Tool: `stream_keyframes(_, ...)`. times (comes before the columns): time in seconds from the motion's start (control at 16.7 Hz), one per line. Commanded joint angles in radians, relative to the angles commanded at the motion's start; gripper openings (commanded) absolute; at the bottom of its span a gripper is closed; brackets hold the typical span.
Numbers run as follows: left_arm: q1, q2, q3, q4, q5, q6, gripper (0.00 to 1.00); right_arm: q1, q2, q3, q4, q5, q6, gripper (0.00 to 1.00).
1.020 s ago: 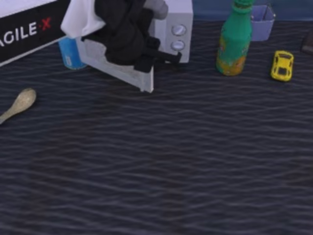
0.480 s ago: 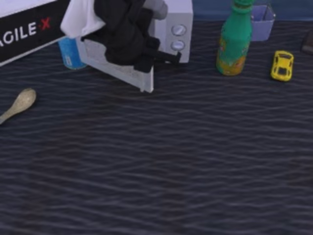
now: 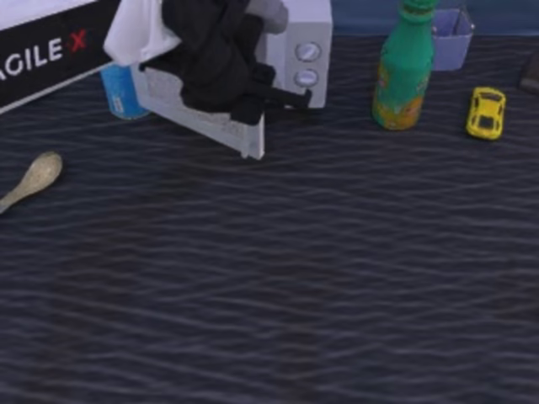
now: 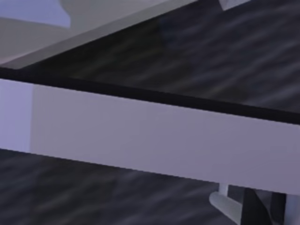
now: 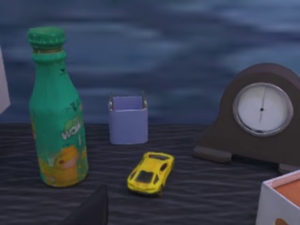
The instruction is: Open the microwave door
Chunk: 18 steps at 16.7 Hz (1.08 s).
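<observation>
Light-grey door (image 3: 221, 128), white-grey microwave (image 3: 305, 38), green bottle (image 3: 403, 66) with orange-yellow label, yellow car (image 3: 486, 112), lilac cup (image 3: 452, 38), blue can (image 3: 123, 93), beige spoon (image 3: 34, 178), brown clock (image 5: 259, 117), dark wavy-streaked table (image 3: 295, 278)

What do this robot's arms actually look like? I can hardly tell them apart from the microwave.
The left arm shows in the top view as a bulky matt-black body with a white shell segment toward the table's left and a grey rounded part behind. Its end effector is black, with slim straight fingers. No cables show on it, but white lettering and a red X do. The right arm appears only as a dark edge in its own wrist view.
</observation>
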Motion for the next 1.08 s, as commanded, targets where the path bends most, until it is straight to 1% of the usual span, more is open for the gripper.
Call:
stream_keyframes(0.18,-0.001,-0.006,-0.015,0.003,0.014,0.011,0.0,0.0,0.0,0.0,0.0,0.0,0.0,1.0)
stream_keyframes(0.54,0.037,-0.077,-0.105,0.032,0.076,0.13,0.0,0.0,0.0,0.0,0.0,0.0,0.0,1.0)
stream_keyframes(1.08,0.038,-0.078,-0.108,0.032,0.078,0.133,0.0,0.0,0.0,0.0,0.0,0.0,0.0,1.0)
